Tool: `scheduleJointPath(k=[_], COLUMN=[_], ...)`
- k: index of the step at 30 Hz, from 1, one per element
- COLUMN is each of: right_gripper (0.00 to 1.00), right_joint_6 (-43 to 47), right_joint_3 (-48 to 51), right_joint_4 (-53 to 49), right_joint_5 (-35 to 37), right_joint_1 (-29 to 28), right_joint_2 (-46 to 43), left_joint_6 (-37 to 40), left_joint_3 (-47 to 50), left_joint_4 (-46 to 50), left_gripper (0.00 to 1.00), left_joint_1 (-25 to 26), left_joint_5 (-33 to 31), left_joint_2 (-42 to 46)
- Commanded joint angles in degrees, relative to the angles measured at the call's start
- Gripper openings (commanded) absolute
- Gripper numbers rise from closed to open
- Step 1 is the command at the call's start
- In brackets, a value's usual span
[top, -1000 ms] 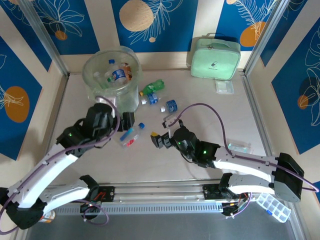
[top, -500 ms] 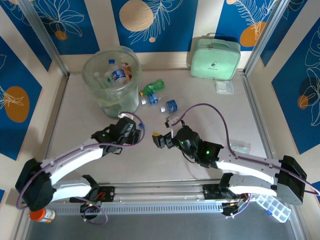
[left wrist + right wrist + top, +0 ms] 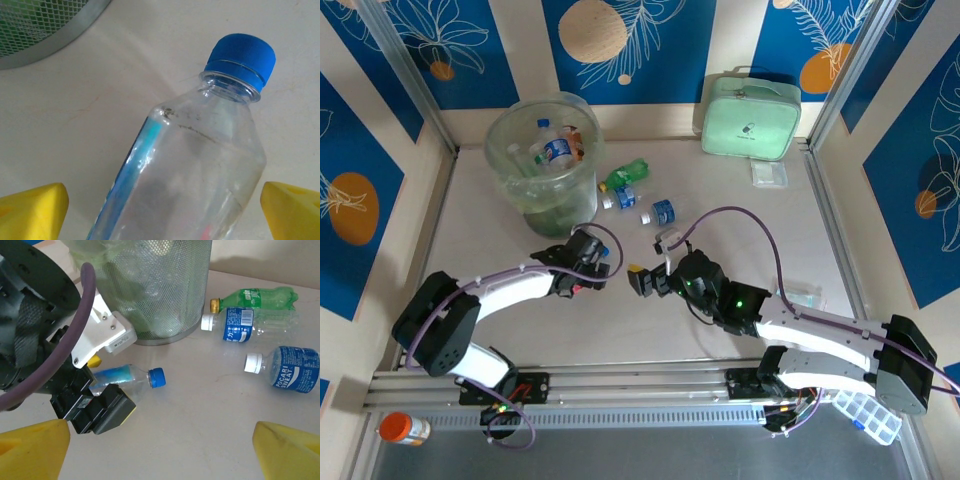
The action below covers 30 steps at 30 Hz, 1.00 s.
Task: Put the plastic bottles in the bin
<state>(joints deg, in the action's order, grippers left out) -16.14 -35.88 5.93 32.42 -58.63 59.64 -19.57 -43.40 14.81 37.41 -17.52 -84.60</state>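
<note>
A clear plastic bottle [image 3: 190, 165] with a blue cap and blue label lies on the table just in front of the bin [image 3: 503, 140]. My left gripper [image 3: 588, 264] is open and straddles this bottle [image 3: 127, 380], one yellow fingertip on each side with gaps showing. The bin, a mesh-walled bucket [image 3: 165, 285], holds several bottles [image 3: 557, 150]. Right of it lie a green bottle [image 3: 260, 297], a blue-labelled bottle [image 3: 240, 324] and a Pocari Sweat bottle [image 3: 292, 365]. My right gripper [image 3: 645, 280] is open near the table's middle, with nothing between its fingers [image 3: 30, 450].
A mint green zipped case [image 3: 750, 118] stands at the back right, with a small clear packet [image 3: 769, 173] in front of it. An orange pill bottle [image 3: 405, 428] and a compartment box [image 3: 865, 410] sit beyond the near rail.
My left arm has swung down and right from beside the bin, and its gripper has opened wider over the blue-capped bottle. The right arm has barely shifted.
</note>
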Motion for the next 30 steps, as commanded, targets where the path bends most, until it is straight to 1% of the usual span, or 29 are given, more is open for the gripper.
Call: scheduleJointPath(k=[1,3,7,9,12,23,30], right_gripper=[0.95,0.95,0.95,0.95,0.95,0.95,0.95], right_joint_6=[-0.9,-0.9,-1.0,-1.1,-1.2,-1.3,-1.3], right_joint_3=[-0.9,-1.0,-1.1,-1.2,-1.2,-1.2,-1.1], right_joint_4=[0.1,-0.1,0.0,0.0,0.0,-0.1,-0.1], right_joint_5=[-1.7,-1.8,-2.1,-2.4,-2.4,-2.4,-2.4], right_joint_1=[0.2,0.3,0.4,0.5,0.6,0.7,0.7], right_joint_2=[1.0,1.3,1.7,1.9,2.1,2.1,1.7], left_joint_6=[-1.2,-1.5,-2.0,-2.0,-2.0,-2.6,-3.2], left_joint_3=[1.6,2.1,2.5,2.5,2.6,2.9,3.5], left_joint_4=[-2.0,-2.4,-2.6,-2.5,-2.3,-3.2,-4.2], left_gripper=[0.98,0.97,0.91,0.87,0.77,0.50,0.42], left_joint_1=[-2.2,-2.6,-2.6,-2.7,-2.6,-2.7,-2.7], left_joint_5=[7.8,10.6,13.5,13.0,11.4,10.4,11.1], left_joint_2=[0.0,0.4,0.7,0.4,-0.4,-0.4,0.7])
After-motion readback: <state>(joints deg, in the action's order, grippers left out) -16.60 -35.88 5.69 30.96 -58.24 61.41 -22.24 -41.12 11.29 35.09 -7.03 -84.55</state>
